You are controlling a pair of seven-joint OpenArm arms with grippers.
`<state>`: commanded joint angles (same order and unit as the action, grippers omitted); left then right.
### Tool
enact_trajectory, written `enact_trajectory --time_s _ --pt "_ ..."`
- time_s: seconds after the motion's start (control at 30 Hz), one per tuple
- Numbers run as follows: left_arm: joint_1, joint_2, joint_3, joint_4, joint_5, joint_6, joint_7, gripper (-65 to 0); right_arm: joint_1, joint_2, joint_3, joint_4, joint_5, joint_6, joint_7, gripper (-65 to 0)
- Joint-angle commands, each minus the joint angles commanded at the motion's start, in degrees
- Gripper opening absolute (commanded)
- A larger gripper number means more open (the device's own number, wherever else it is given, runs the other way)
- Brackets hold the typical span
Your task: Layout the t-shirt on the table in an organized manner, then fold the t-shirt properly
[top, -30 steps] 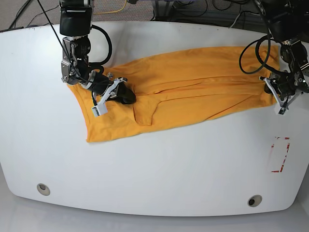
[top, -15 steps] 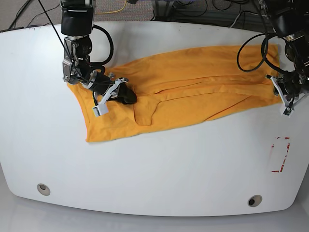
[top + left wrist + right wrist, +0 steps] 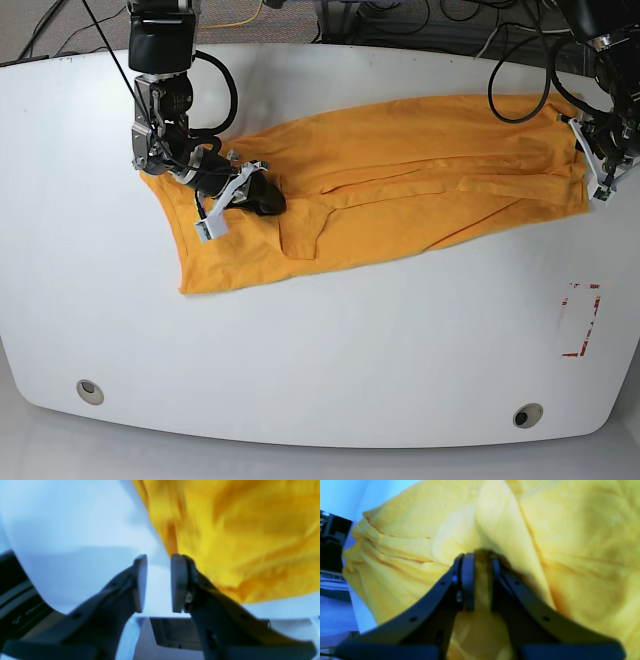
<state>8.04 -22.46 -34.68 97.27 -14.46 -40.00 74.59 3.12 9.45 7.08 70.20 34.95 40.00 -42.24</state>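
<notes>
The right pincer [image 3: 480, 580] is clamped on a fold of the t-shirt [image 3: 400, 180]. The left pincer [image 3: 158, 582] stands apart above the white surface [image 3: 330, 340], the shirt's edge just beside one finger.

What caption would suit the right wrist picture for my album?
Right gripper, jaws closed on a pinched fold of the orange-yellow t-shirt, seen from the wrist.
</notes>
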Motion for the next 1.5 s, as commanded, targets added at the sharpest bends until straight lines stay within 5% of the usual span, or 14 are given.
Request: enact_trajectory --time_s 0.2,0.4,0.97,1.3,1.5 --pt "-0.6 0.1 -6.4 -0.3 -1.1 0.0 0.0 -33.3 0.2 0.0 -0.1 0.0 -0.1 0.0 0.0 -56.1" --pt "-3.3 0.3 -13.1 -1.9 -10.4 0.0 0.2 -27.4 0.3 0.0 -0.4 -0.1 -0.2 0.0 0.0 -56.1" --pt "-7.3 0.1 -12.8 -23.2 -24.0 0.0 -0.2 -27.4 -0.2 0.2 -0.4 -0.1 -0.2 0.0 0.0 -56.1" --pt "-7.6 0.2 -8.6 -23.6 -24.3 0.0 -0.6 -27.4 -0.2 0.2 -0.4 -0.1 -0.2 0.0 0.0 -56.1" --pt "-8.9 0.3 -3.7 -29.5 -24.3 0.0 -4.9 -27.5 -0.2 0.0 -0.4 -0.1 -0.2 0.0 0.0 -56.1"
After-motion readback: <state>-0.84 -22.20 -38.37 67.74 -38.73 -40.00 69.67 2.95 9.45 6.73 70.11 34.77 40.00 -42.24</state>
